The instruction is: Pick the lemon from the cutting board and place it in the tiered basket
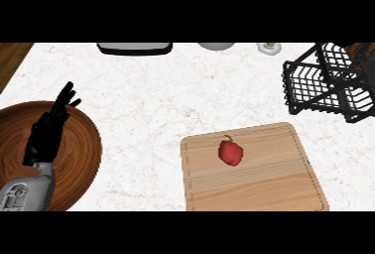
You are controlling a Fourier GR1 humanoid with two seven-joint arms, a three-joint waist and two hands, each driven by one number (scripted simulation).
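Observation:
On the wooden cutting board at the lower right lies a red pepper-like fruit with a green stem; no yellow lemon shows. The black wire tiered basket stands at the upper right of the white counter. My left hand rests at the left edge, fingers straight and pointing up, over a brown wooden bowl. It is far from the board and holds nothing. My right hand does not show.
At the counter's far edge sit a dark tray-like appliance, a white bowl and a small white object. A wooden strip borders the counter at the upper left.

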